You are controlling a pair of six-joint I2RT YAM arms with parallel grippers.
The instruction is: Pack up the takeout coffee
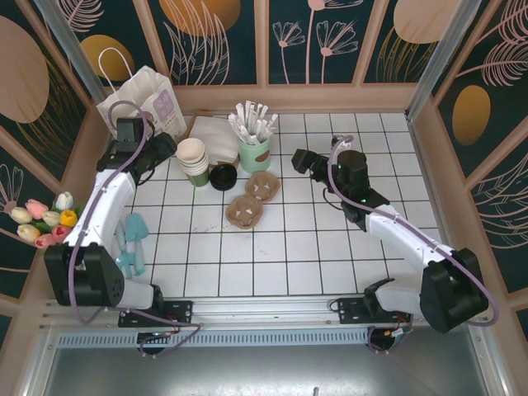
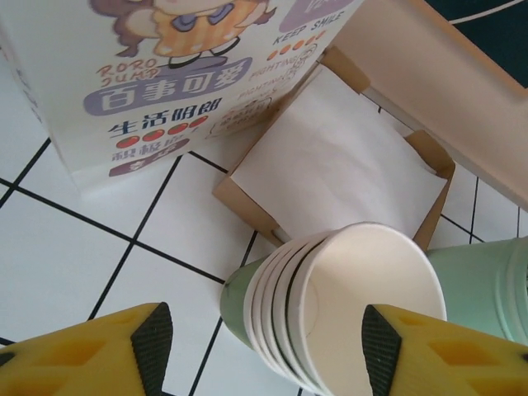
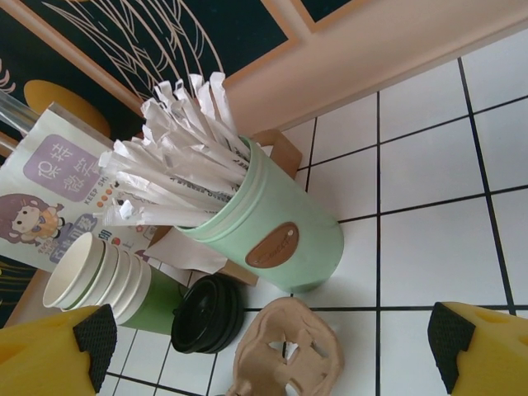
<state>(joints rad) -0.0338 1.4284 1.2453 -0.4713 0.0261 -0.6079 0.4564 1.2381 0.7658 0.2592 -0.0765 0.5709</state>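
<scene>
Indoors, white-tiled table [image 1: 289, 256], dark floral walls [image 1: 223, 41], left tool [image 2: 260, 338] parted, right tool [image 3: 272, 330] wide, both empty.

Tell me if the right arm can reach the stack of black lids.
Probably, from above: the right gripper is open and the stack of black lids is uncovered, though the straw holder and pulp carrier crowd it.

Counter [image 1: 330, 256], rear left: bag [image 1: 144, 103]; cup stack [image 1: 193, 161] before it; black lids [image 1: 223, 176] just right of stack; straw holder [image 1: 254, 150] behind-right of lids; cup carrier [image 1: 264, 186] before holder; second carrier [image 1: 245, 211] nearer still
</scene>
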